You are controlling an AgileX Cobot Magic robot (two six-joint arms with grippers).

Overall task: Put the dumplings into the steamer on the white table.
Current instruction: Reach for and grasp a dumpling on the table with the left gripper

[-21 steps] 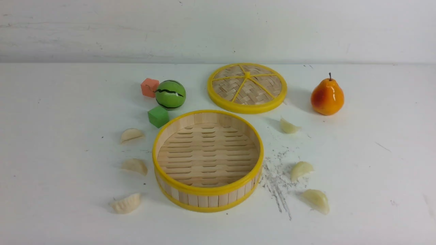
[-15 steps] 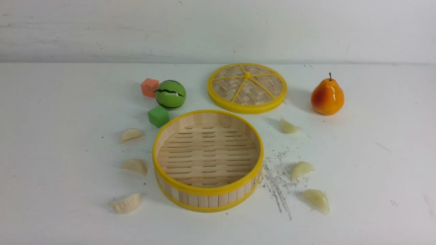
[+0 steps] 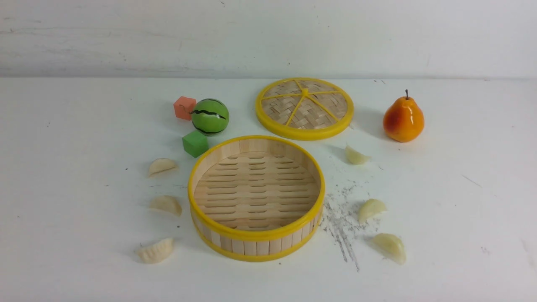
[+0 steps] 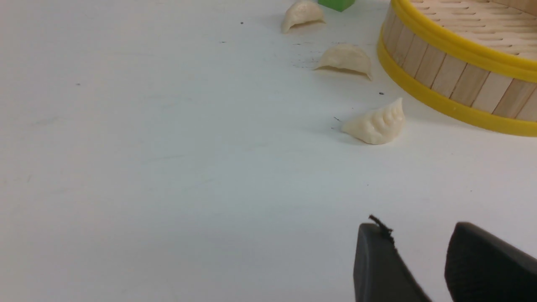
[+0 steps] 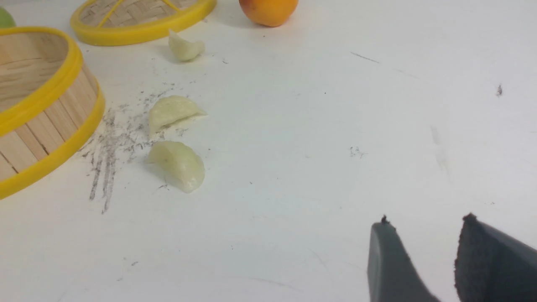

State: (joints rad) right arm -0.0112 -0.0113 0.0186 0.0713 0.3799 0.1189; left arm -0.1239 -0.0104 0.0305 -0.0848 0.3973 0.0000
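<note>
Nothing has shifted since the earlier frames: all six dumplings [image 3: 166, 204] lie on the white table [image 3: 63, 188] outside the empty steamer [image 3: 256, 235], three on its left and three on its right, none touching it. The left gripper [image 4: 419, 228] and the right gripper [image 5: 426, 222] each have their fingers spread with nothing between them.

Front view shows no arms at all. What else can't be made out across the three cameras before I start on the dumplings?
- Front view: both arms lie outside the frame; the orange cube is partly behind the striped green ball.
- Left wrist view: left gripper shows only its tips at the bottom edge; steamer cut by the right edge.
- Right wrist view: right gripper likewise; pear and lid cut by the top edge.
</note>
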